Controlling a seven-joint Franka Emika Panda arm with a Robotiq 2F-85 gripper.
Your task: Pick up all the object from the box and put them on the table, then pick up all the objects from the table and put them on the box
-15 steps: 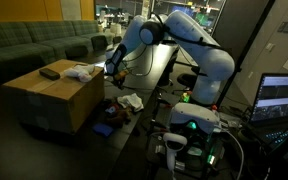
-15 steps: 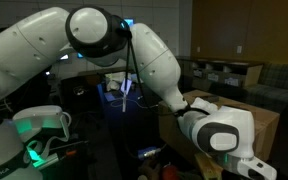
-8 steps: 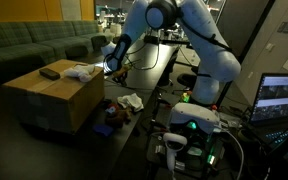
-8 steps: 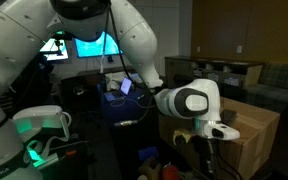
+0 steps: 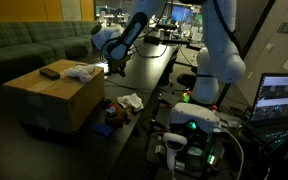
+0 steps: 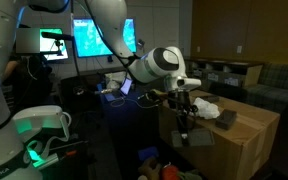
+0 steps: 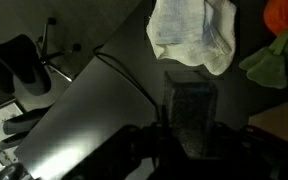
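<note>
Gripper is held raised over the table, just right of the box. Jaws are pinched on a dark blocky item, seen only dimly in the wrist view. 1 white cloth and 1 dark flat item are seen on the box top. 1 crumpled white cloth and 1 red item are seen on the table below.

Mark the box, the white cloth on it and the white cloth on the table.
box (image 5: pixel 44 108): an exterior view, front wall.
white cloth on the box (image 5: pixel 81 72): an exterior view, cloth's middle.
white cloth on the table (image 5: pixel 131 101): an exterior view, cloth's middle.
</note>
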